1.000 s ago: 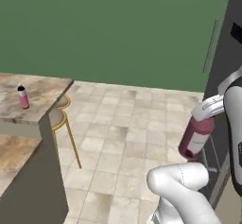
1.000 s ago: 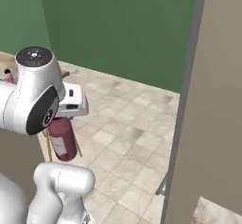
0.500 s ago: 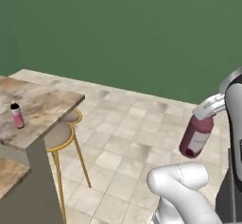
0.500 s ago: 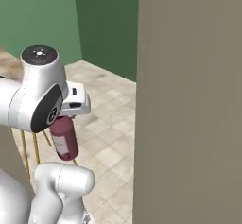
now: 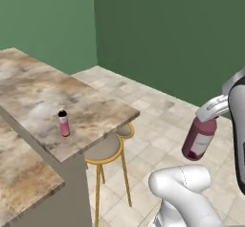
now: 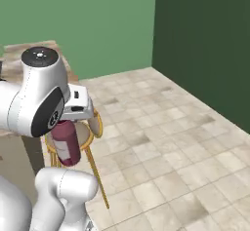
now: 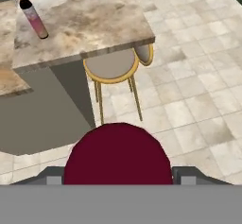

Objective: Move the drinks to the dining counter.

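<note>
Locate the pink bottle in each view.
Left base view: pink bottle stands left of centre on the dining counter.
Right base view: not in it.
Hand view: top left, on the counter.
Shared landmark: gold stool under the counter's edge.

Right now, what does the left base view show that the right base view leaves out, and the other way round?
Left base view alone: the pink bottle standing upright on the dining counter, and a broad stretch of that slab's top.

Right base view alone: the arm's large round joint in the foreground and a wide run of tiled floor toward the dark green wall.

Both: the maroon bottle hanging in the gripper above the floor, a gold-framed stool, and the lighter green wall.
</note>
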### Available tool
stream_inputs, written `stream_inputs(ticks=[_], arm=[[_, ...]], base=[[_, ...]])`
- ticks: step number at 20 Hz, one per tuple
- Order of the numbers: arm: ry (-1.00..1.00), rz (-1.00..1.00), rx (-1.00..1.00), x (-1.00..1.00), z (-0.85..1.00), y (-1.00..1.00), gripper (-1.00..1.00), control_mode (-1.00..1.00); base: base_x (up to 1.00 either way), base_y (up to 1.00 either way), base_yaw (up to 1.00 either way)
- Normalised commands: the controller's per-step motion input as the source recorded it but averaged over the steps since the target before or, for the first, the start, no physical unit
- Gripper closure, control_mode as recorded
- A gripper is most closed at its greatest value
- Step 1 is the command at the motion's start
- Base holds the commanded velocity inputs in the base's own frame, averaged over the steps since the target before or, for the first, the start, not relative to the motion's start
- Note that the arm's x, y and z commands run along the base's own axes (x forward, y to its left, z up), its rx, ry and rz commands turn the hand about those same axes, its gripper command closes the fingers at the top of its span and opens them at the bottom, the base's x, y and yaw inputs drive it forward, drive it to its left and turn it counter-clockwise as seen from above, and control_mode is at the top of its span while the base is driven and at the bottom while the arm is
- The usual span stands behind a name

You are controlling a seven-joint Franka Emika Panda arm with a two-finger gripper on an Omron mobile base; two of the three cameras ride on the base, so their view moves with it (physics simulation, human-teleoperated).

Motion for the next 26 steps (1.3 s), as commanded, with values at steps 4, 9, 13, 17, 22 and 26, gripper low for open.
stream_inputs(ticks=[4, 9, 13, 17, 22, 26], arm=[[0.0, 0.0, 0.0, 0.0, 0.0, 0.0, 1.0, 1.0], [0.0, 0.0, 0.0, 0.0, 0.0, 0.0, 1.0, 1.0], [0.0, 0.0, 0.0, 0.0, 0.0, 0.0, 1.0, 1.0], [0.0, 0.0, 0.0, 0.0, 0.0, 0.0, 1.0, 1.0], [0.0, 0.0, 0.0, 0.0, 0.0, 0.0, 1.0, 1.0], [0.0, 0.0, 0.0, 0.0, 0.0, 0.0, 1.0, 1.0]], base=[[1.0, -0.18, 0.67], [1.0, -0.15, 0.65], [1.0, -0.3, 0.58], [1.0, 0.06, 0.45], [1.0, 0.0, 0.38], [1.0, 0.0, 0.27]])
